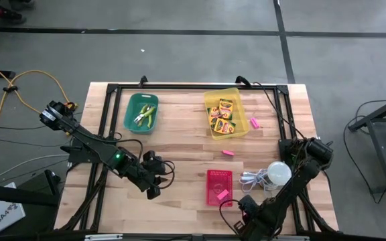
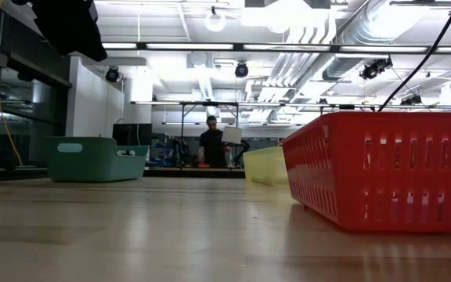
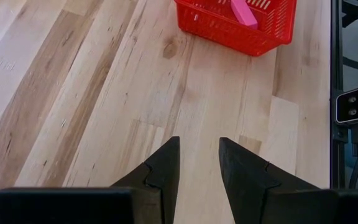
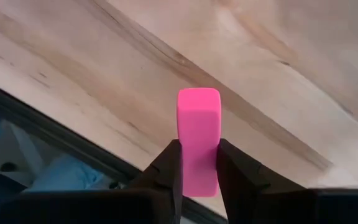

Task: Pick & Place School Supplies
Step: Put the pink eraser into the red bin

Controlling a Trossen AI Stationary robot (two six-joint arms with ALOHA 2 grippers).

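Fingers (image 4: 235, 171) of the right gripper (image 4: 198, 168) pinch a pink eraser (image 4: 198, 140) above the near table edge. Left gripper (image 3: 199, 163) fingers stand partly apart, holding nothing. High view: red basket (image 1: 218, 185) with an eraser (image 1: 222, 195) at near centre, two more erasers (image 1: 228, 152) by the yellow bin (image 1: 236, 96) of crayon boxes (image 1: 222, 115). Low view: basket at right, green bin (image 2: 96, 158) far left.

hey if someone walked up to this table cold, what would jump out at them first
Probably the pink eraser clamped in the right pincer near the table's front edge, right of the red basket, which already holds another pink eraser. Next, the yellow bin of crayon boxes at the back, with two more erasers loose on the wood beside it. The left pincer hangs open and empty left of the basket.
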